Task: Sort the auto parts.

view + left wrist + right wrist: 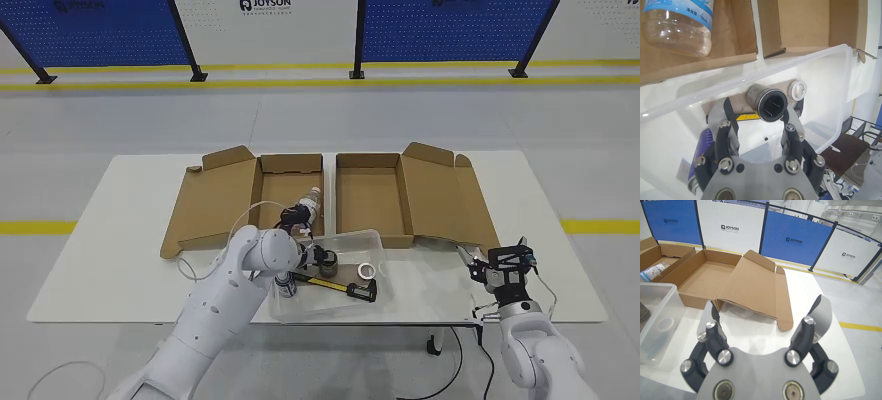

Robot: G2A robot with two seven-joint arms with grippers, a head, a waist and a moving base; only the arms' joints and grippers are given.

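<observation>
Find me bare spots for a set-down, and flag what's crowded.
Free: the right box floor; the table left of the left box open flap; the front strip between clear bin and right gripper. Crowded: the bin, with bearing, ring, caliper, spray can and left gripper inside.

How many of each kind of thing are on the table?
Cardboard boxes: 2
Clear tub: 1
Plastic bottle: 1
Metal cylinder: 1
Silver ring: 1
Caliper: 1
Blue can: 1
Total: 8
</observation>
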